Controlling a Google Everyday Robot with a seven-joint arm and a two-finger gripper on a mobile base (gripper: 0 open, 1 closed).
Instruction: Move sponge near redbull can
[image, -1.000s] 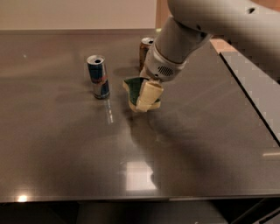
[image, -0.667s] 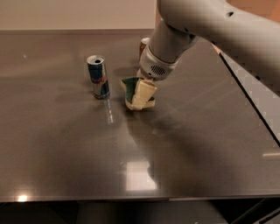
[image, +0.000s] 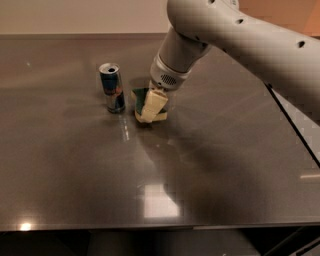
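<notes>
Sponge: the sponge (image: 140, 98) sits in the middle of the table, just right of the can and held at the end of the arm.
Sponge pose: tilted on edge, its dark green face turned up toward the gripper and pale yellow foam showing along the lower right.
Sponge contact: its low edge is at the table top or just above it; I cannot tell whether it touches.
Can: the can (image: 112, 88) stands upright, blue and silver with a red mark, its silver top facing up.
Gap: a narrow strip of bare table separates sponge and can; they are near each other but apart.
Gripper: the gripper (image: 150, 111) points down and to the left over the sponge, right of the can.
Fingers: pinching the sponge; one cream finger (image: 154, 102) lies across its near side, and the other is hidden behind it.
Arm: the white arm (image: 240, 35) comes in from the upper right and narrows to a ribbed wrist above the gripper.
Table: the table (image: 65, 165) is dark, glossy and grey-brown, with the arm's shadow falling to the right of the sponge.
Glare: a square glare (image: 160, 201) lies on the near part of the top.
</notes>
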